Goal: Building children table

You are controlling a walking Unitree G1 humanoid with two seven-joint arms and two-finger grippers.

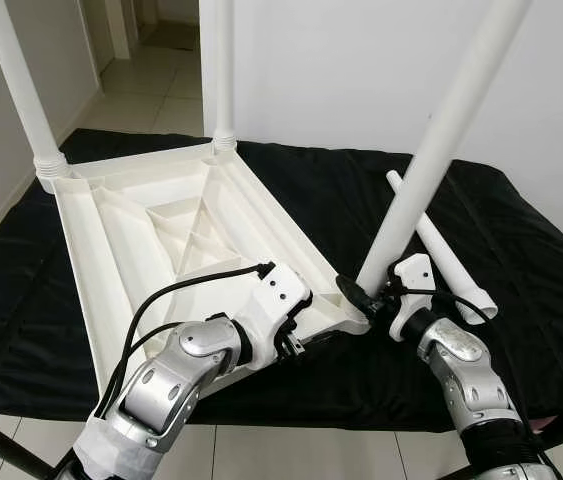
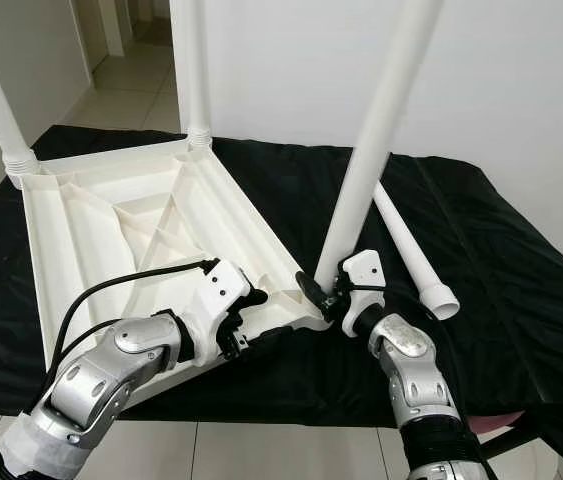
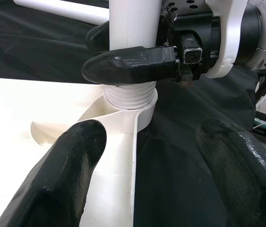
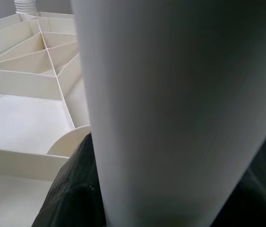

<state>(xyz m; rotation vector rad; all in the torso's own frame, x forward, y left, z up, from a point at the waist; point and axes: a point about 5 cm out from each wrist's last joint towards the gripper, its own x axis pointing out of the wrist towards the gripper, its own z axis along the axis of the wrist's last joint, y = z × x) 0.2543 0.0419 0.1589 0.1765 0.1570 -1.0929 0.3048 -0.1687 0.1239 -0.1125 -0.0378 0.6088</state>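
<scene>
Two silver arms reached forward over a black-covered tabletop (image 1: 521, 240) in the left eye view, where a white upturned children's table (image 1: 161, 240) lay with its ribbed underside facing up. Two legs stood upright in the far corner sockets, the far-left leg (image 1: 16, 85) and the far-right leg (image 1: 223, 70). The left gripper (image 1: 306, 335), forearm bent in from the lower left, sat at the near edge of the table just beside its near right corner. The right gripper (image 1: 361, 297) came in from the lower right, fingers closed around the base of a third leg (image 1: 441, 140), which leaned away to the right from that corner socket. A spare leg (image 1: 441, 250) lay flat on the cloth behind it. In the left wrist view the left gripper's fingers (image 3: 71, 165) stood spread apart, one over the table's rim and one over the cloth, while the right gripper's fingers (image 3: 128, 66) clasped the leg just above its threaded end (image 3: 128, 97) at the socket. In the right wrist view the third leg (image 4: 180, 109) stood close before the camera, with the table's ribs (image 4: 38, 61) beyond.
</scene>
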